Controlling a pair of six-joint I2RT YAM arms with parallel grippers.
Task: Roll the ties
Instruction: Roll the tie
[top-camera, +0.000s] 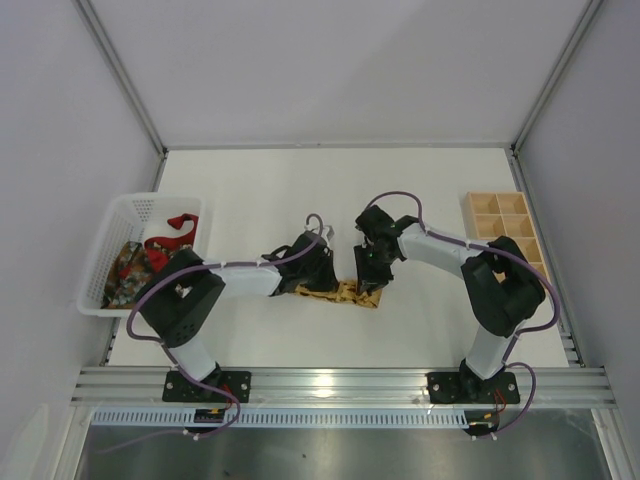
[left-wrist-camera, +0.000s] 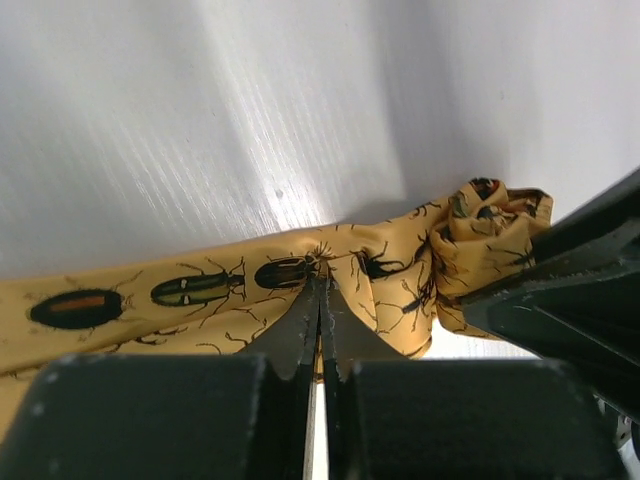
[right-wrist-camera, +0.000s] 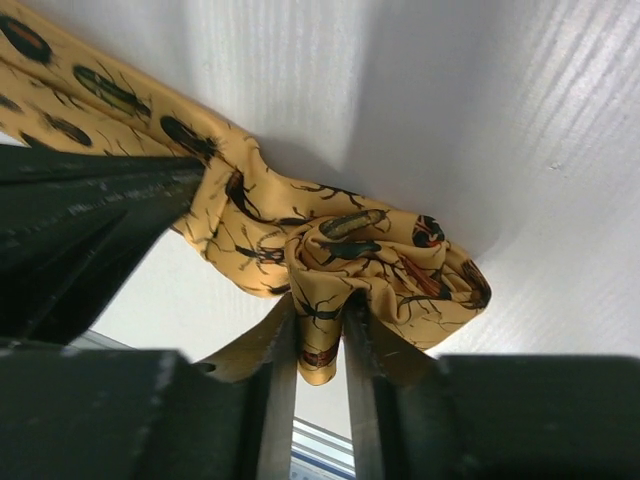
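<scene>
Yellow-gold tie (top-camera: 340, 293), lying left-right, right end bunched

far table (top-camera: 330, 190) open | basket (top-camera: 96, 262) left | tray (top-camera: 468, 225) right | arms (top-camera: 250, 278) crowd tie (top-camera: 343, 293)

Table: white and flat (top-camera: 300, 190); it is carrying three things that are sitting well apart.
Front edge: a grey metal rail (top-camera: 340, 385) is running along it.
Middle, near the front: a yellow tie (top-camera: 340, 293) with little dark bugs on it is lying on the table. Its right end is bunching up in a crumpled lump. The rest is stretching out flat to the left.
Left edge: a white plastic basket (top-camera: 125, 215) with holes in its walls is sitting here.
Right edge: a wooden box (top-camera: 505, 235) is sitting here. It is split into small square parts, and an arm is hiding its near end.
</scene>
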